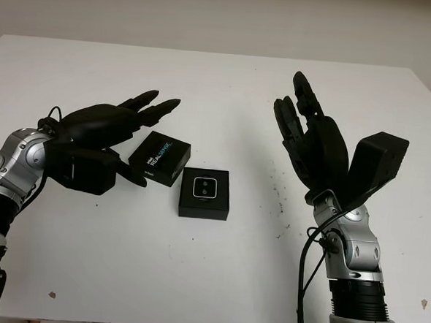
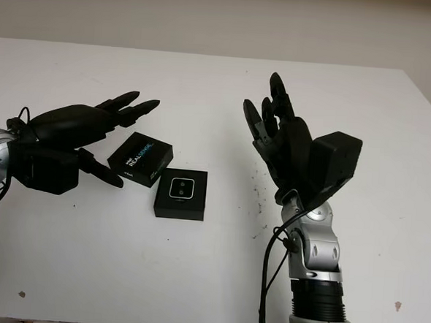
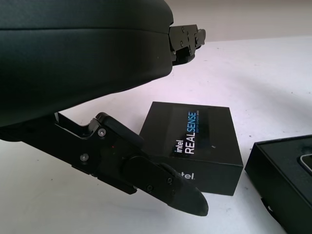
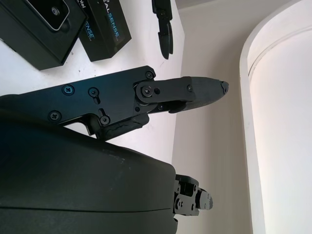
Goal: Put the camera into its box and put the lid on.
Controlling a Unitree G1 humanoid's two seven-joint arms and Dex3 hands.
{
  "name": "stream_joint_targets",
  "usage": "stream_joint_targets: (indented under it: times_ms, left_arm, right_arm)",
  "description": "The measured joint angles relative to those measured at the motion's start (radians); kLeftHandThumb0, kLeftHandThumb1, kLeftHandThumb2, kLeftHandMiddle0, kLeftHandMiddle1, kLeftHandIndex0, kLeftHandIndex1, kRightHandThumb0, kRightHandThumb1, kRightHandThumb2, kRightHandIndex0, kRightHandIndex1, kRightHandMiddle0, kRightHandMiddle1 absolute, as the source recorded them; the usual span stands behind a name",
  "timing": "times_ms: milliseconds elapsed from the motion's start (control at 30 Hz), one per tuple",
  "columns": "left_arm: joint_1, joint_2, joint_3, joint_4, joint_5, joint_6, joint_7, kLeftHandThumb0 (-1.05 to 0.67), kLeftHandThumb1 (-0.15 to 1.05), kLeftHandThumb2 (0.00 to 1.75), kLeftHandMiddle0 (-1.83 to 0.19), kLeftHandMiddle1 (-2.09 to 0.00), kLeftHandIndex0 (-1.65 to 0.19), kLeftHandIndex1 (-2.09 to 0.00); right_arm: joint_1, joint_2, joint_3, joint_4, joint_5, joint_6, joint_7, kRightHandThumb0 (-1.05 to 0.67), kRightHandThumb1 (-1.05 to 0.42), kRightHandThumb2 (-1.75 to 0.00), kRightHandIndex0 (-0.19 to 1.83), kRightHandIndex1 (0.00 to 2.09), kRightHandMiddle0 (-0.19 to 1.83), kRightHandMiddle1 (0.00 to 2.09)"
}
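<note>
lid (image 1: pixel 160 157) just beside open left robot hand (image 1: pixel 119 123)

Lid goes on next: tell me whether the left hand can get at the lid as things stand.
Probably yes. The open left hand hovers just beside the lid, nothing lies between them, and the box sits on the lid's far side.

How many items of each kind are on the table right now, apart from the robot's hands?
Lid (Intel RealSense print): 1
Open box base: 1
Camera, seated in the base: 1
Total: 3
</note>
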State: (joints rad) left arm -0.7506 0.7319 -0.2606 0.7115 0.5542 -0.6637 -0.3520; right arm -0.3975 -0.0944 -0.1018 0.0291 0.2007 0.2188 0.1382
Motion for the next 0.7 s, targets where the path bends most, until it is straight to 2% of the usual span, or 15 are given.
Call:
stream_joint_targets:
  times_ms: [300, 600, 700]
  left_arm:
    - [-0.072, -0.036, -0.079, 0.127, 0.095, -0.015, 0.076, -0.52, 0.79, 0.05, 0.14, -0.06, 0.18, -0.03]
    - [-0.145, -0.086, -0.102, 0.293, 0.101, -0.038, 0.128, -0.47, 0.79, 0.05, 0.03, -0.08, 0.09, -0.07]
    - [-0.162, -0.092, -0.114, 0.318, 0.105, -0.037, 0.136, -0.45, 0.78, 0.05, 0.00, -0.08, 0.07, -0.08]
  right_arm:
    - [0.003, -0.002, 0.013, 0.001, -0.032, 0.002, -0.004, -0.58, -1.05, -0.27, -0.09, 0.06, -0.06, 0.09]
    - [0.016, -0.003, 0.024, 0.001, -0.083, -0.004, -0.021, -0.56, -1.05, -0.27, -0.06, 0.07, -0.01, 0.10]
    - [0.019, -0.003, 0.025, 0.001, -0.096, -0.009, -0.022, -0.56, -1.05, -0.27, -0.05, 0.07, 0.01, 0.10]
